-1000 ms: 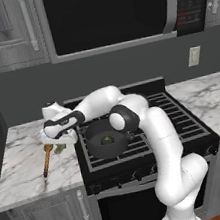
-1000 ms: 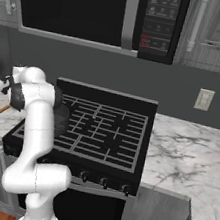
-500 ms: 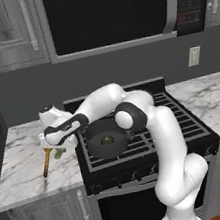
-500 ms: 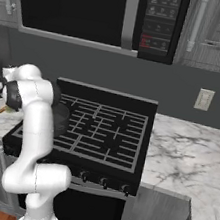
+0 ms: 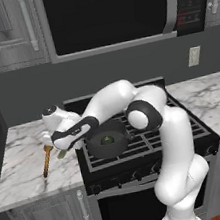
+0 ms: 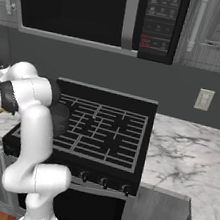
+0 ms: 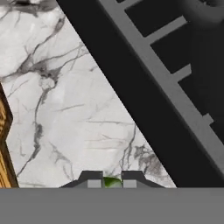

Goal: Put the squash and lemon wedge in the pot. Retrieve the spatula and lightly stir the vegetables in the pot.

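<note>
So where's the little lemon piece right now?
The lemon wedge is pinched in the gripper, over the marble counter between the spatula and the pot.

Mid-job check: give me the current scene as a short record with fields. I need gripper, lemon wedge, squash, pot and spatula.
gripper: shut on the lemon wedge, above the marble counter just left of the stove's edge
lemon wedge: green sliver between the fingertips, not yet in the pot
squash: inside the pot
pot: on the stove's front-left grate
spatula: lying on the counter left of the stove, untouched
next step, likely: carry the wedge right, over the pot
</note>
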Available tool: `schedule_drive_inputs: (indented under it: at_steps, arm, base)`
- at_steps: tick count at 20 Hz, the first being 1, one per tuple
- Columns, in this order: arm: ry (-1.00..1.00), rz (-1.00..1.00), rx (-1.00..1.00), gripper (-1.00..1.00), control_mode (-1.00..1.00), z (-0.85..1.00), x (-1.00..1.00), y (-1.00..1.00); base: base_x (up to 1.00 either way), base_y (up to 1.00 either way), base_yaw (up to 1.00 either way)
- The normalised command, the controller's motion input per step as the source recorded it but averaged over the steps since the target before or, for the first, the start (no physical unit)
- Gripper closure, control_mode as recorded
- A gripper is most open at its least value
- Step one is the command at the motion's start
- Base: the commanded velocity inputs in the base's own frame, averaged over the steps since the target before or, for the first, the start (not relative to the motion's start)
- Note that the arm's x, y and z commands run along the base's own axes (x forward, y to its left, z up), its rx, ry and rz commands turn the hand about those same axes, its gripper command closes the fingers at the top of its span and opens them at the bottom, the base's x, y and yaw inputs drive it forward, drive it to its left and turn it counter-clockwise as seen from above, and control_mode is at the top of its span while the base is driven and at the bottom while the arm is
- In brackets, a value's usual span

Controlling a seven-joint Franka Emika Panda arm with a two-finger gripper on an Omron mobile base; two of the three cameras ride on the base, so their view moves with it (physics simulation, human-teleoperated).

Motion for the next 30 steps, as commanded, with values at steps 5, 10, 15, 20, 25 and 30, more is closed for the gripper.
schedule_drive_inputs:
  at_steps: [5,10,15,20,25,30]
  arm:
    - [0.0,-0.08,0.0,1.0,-1.0,0.41,-0.24,-0.15]
    - [-0.08,-0.02,-0.07,1.0,-1.0,0.46,-0.39,-0.01]
    - [-0.16,0.0,-0.08,1.0,-1.0,0.48,-0.38,-0.1]
    - [-0.18,0.02,-0.21,1.0,-1.0,0.11,-0.32,-0.32]
    - [0.0,0.0,-0.03,1.0,-1.0,0.29,-0.01,-0.56]
    - [0.12,0.0,0.0,1.0,-1.0,0.46,0.0,-0.63]
  base:
    - [0.0,0.0,0.0]
    - [0.0,0.0,0.0]
    - [0.0,0.0,0.0]
    - [0.0,0.0,0.0]
    - [0.0,0.0,0.0]
    - [0.0,0.0,0.0]
